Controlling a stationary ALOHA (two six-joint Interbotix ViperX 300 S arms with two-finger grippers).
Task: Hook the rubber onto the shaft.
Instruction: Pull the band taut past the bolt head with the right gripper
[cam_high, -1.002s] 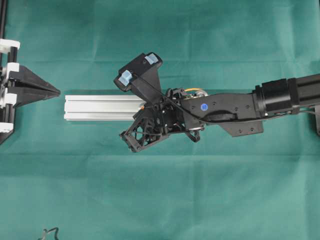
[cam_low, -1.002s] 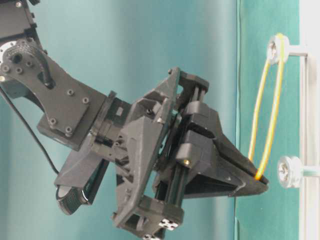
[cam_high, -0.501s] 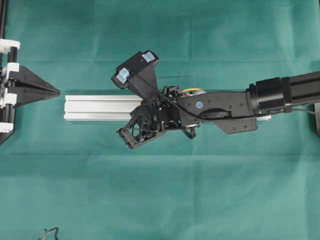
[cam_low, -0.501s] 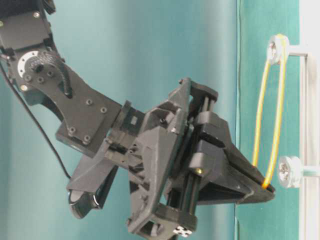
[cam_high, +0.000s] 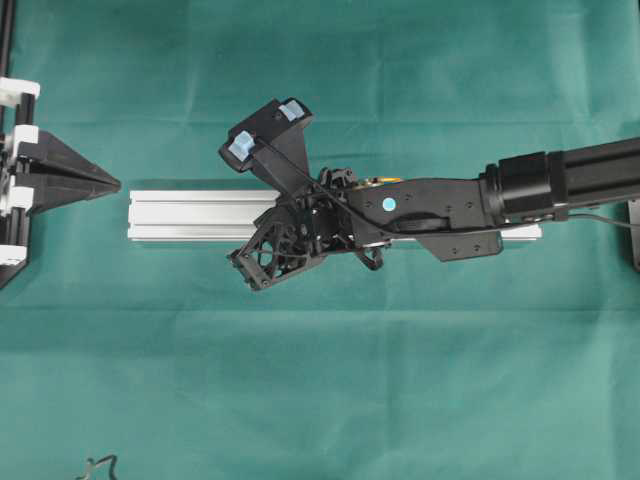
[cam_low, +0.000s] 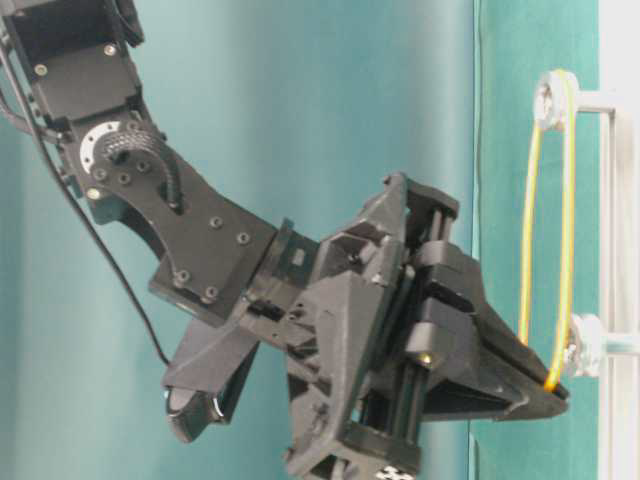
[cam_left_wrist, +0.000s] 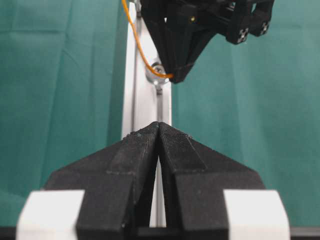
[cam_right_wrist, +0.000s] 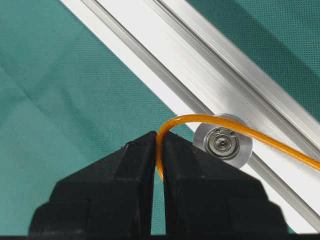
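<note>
My overhead camera looks straight down on the green-covered counter (cam_high: 320, 400), far enough to take in the whole aluminium rail (cam_high: 200, 216) and both my arms. The table-level camera sits low and close, facing the rail side-on, so my right gripper (cam_low: 555, 385) fills most of its frame. My left wrist camera looks out past my left gripper (cam_left_wrist: 159, 127) toward 12 o'clock, down the rail's length, with the right gripper at the far end. My right wrist camera looks very near over its own fingertips at the rail's shaft (cam_right_wrist: 223, 142). All four views share that stretch of rail under my right gripper.
</note>
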